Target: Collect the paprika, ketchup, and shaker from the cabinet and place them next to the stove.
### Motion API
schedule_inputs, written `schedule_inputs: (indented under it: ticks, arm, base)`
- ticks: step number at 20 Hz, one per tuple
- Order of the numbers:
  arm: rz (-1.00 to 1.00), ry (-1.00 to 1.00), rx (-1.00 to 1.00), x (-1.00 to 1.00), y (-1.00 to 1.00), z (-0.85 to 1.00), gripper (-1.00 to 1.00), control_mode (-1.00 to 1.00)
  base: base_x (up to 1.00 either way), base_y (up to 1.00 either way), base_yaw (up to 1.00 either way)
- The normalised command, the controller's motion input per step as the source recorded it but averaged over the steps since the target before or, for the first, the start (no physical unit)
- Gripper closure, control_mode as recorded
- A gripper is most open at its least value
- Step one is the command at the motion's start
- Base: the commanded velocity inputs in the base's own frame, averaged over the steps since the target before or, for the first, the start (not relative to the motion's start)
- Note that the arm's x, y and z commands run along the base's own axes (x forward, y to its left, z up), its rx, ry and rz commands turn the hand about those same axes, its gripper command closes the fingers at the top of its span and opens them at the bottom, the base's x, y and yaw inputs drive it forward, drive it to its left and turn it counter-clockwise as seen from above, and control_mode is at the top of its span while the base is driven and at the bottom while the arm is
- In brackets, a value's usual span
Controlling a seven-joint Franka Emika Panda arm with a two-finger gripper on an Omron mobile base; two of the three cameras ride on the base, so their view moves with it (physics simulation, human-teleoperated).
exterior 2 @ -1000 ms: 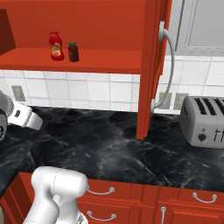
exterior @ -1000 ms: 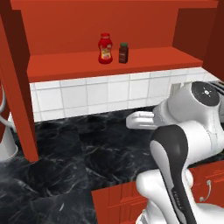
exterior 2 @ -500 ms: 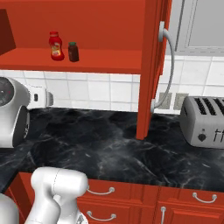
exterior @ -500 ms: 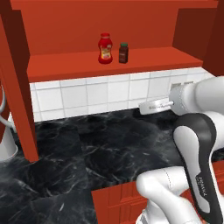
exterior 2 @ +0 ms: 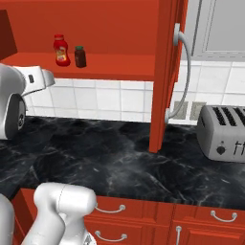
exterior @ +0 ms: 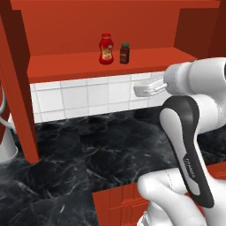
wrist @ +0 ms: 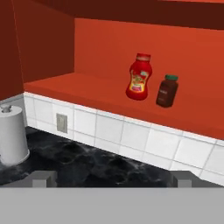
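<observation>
The ketchup (exterior: 105,48) (exterior 2: 61,50) (wrist: 138,77), a red bottle, stands upright on the red cabinet's shelf (exterior: 70,66) (exterior 2: 124,67) (wrist: 74,87). Just to its right stands the paprika (exterior: 124,53) (exterior 2: 80,56) (wrist: 167,91), a dark jar with a green lid. My gripper (exterior: 138,90) (exterior 2: 51,78) (wrist: 111,178) hangs in the air below the shelf's front edge, apart from both items, and points toward the cabinet. It is open, its tips wide apart with nothing between them. The shaker and the stove are out of view.
A white paper towel roll (wrist: 13,135) (exterior: 6,145) stands on the black marble counter (exterior: 88,154) at the left. An open cabinet door (exterior 2: 165,72) with a curved handle hangs at the right, with a toaster (exterior 2: 222,134) beyond it. A wall outlet (wrist: 61,123) sits in the tiles.
The arm has swung upward, lifting the hand from just above the counter to just below the shelf. The bottle and jar have not moved.
</observation>
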Motion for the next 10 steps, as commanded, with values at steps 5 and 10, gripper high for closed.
schedule_inputs:
  ticks: [5,10]
  arm:
    - [0.05,-0.18,-0.03,0.23,-0.06,0.21,-1.00,-1.00]
    - [0.04,-0.14,0.00,0.19,-0.18,0.01,-1.00,-1.00]
  base:
    - [0.00,0.00,0.00]
    - [0.00,0.00,0.00]
